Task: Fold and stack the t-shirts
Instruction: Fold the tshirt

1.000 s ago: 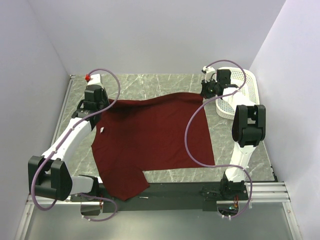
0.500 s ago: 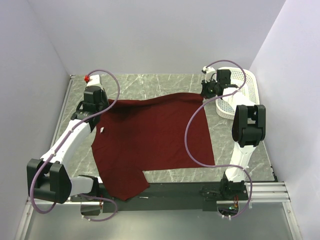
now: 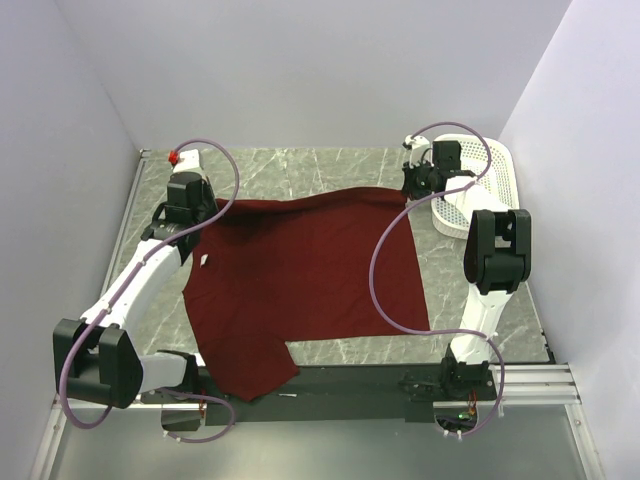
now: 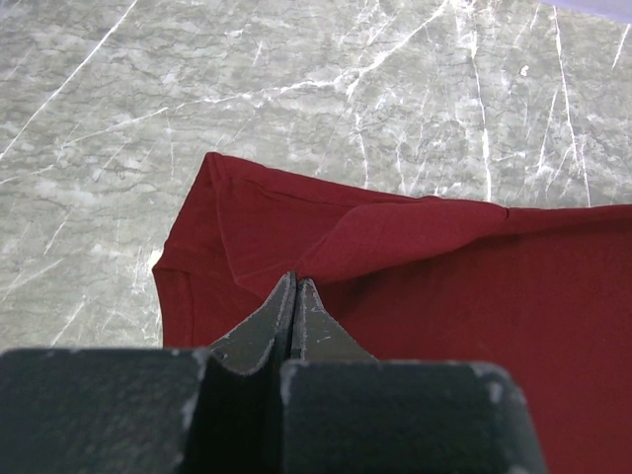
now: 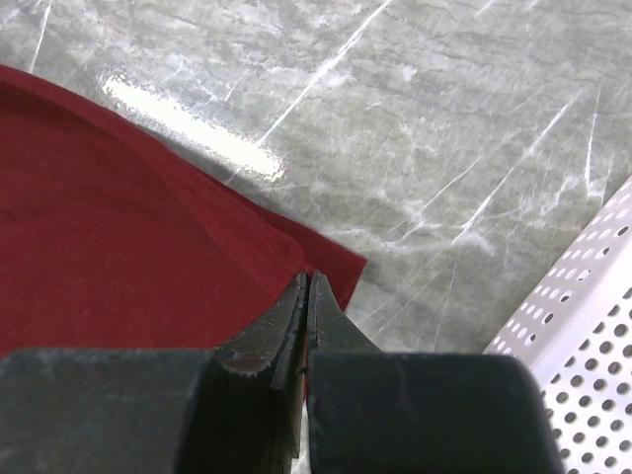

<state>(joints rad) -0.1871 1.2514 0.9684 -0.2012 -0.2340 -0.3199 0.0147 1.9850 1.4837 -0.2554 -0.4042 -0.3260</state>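
A single dark red t-shirt of soft, matte knit lies spread across the grey marble-patterned table, its near sleeve hanging over the black rail at the front edge and a small white speck showing near its left side. The left gripper has its dark, scuffed fingers pressed together on a raised fold near the shirt's far-left hemmed corner, which the wrist view shows pulled into a shallow ridge. The right gripper is likewise clamped tight, pinching the far-right corner, where the cloth ends in a neat stitched point on the glossy stone. Just beside it sits one white perforated plastic basket with a rounded rim. Compared with a second ago, the left wrist has hardly moved, and the shirt's outline looks almost unchanged. In all there are one shirt, one basket, two arms and two looping purple cables.
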